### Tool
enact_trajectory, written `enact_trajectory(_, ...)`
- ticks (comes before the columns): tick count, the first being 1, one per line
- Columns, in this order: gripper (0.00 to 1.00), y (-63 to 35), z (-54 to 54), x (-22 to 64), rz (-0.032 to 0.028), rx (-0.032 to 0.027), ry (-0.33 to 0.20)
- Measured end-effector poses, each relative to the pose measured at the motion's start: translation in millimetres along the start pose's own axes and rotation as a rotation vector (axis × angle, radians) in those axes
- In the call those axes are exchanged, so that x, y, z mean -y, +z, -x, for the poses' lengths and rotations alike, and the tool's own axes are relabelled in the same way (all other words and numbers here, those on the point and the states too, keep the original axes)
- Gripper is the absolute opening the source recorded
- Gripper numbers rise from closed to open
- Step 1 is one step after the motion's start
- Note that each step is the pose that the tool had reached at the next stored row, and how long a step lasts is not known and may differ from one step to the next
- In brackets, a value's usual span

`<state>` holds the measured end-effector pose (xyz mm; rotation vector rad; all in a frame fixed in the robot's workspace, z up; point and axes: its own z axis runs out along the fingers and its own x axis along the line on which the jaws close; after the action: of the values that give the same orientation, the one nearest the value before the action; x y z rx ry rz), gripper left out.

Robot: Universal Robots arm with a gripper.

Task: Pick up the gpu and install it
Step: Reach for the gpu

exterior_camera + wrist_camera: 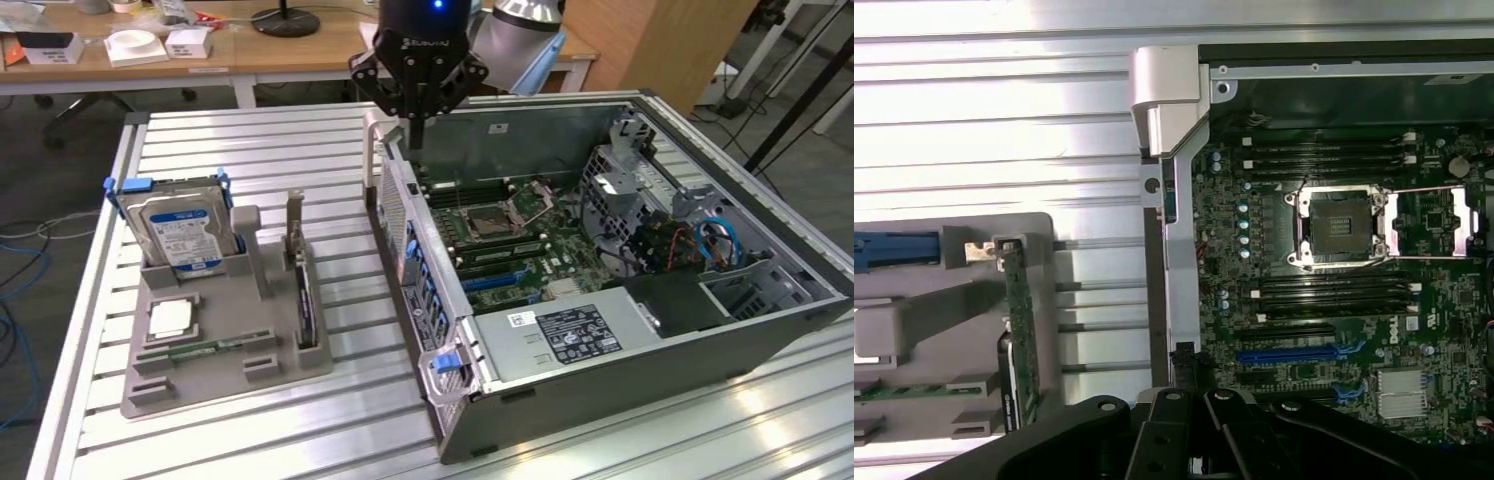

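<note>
The gpu (pixel 304 300) is a thin black card standing on edge in a slot of the grey holder (pixel 214 385), its silver bracket (pixel 294 215) pointing up. In the wrist view the gpu (pixel 1017 330) shows as a narrow green-and-black edge. My gripper (pixel 414 135) hangs high over the far corner of the open computer case (pixel 747 330), well away from the card. Its fingers are shut with nothing between them. The gripper's dark linkage (pixel 1194 435) sits above the case's rear wall. The motherboard's blue slot (pixel 1294 352) lies free.
A blue-labelled hard drive (pixel 180 230) stands in the holder beside the gpu, with a processor chip (pixel 171 318) and a green memory stick (pixel 200 350) lying in front. The case's perforated rear wall (pixel 414 270) rises between the holder and the motherboard (pixel 514 240). Desks stand behind.
</note>
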<state>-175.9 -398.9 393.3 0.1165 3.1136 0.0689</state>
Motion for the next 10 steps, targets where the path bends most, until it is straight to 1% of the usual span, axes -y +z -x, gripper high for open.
enact_trajectory(10, 0.11, -0.1, -3.1, 0.2, -0.0001, -0.0001, 0.0)
